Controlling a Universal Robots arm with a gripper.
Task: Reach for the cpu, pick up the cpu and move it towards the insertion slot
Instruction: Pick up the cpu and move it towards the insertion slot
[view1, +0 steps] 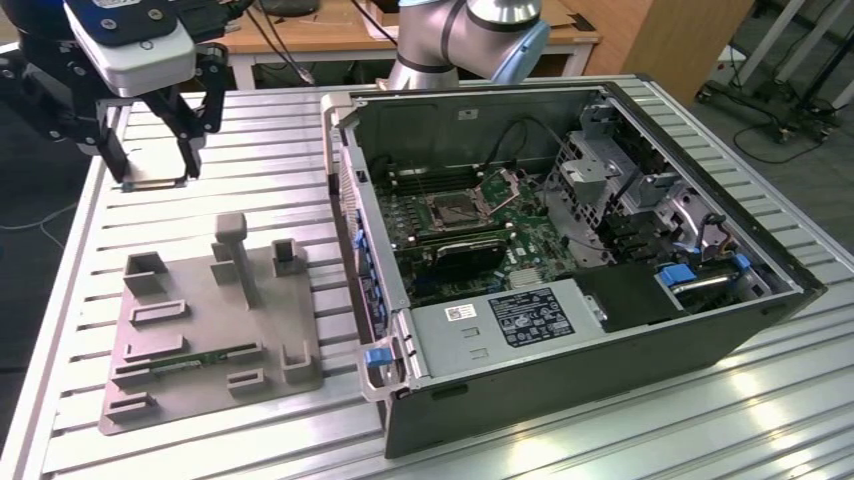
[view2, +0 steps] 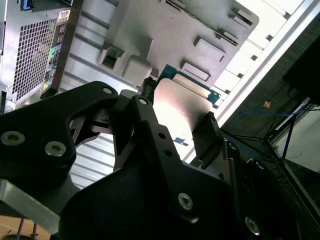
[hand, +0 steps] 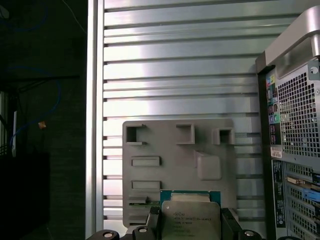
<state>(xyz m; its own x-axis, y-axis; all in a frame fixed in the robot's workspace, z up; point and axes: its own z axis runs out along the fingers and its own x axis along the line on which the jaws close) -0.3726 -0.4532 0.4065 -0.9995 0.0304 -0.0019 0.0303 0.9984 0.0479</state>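
Gripper (view1: 156, 178): upper left of the exterior view, raised above the slatted metal table (view1: 267, 140).

Hand state: pinching the cpu (view1: 151, 184). The chip is clamped by two opposite edges, lies roughly level, and is off every surface.

In the first wrist view the cpu (hand: 191, 218) shows its silver lid and a green rim, with a dark finger (hand: 152, 221) hard against one side and the other finger against the opposite side. In the second wrist view the chip's pale lid (view2: 180, 112) spans the gap between the black fingers.

Grey tray (view1: 187, 300): lower left of the exterior view, flat on the table, apart from the gripper. A narrow green circuit strip (view1: 187, 357) lies in one recess near its lower edge.

Computer case (view1: 534, 390): open, taking up the centre and right of the exterior view.

Insertion slot (view1: 451, 210): centre of the exterior view, on the green board inside the case. Silver frame, dark centre exposed, hinged plate (view1: 505, 183) tipped up beside it. The slot is well apart from the gripper, towards the exterior view's right of it.
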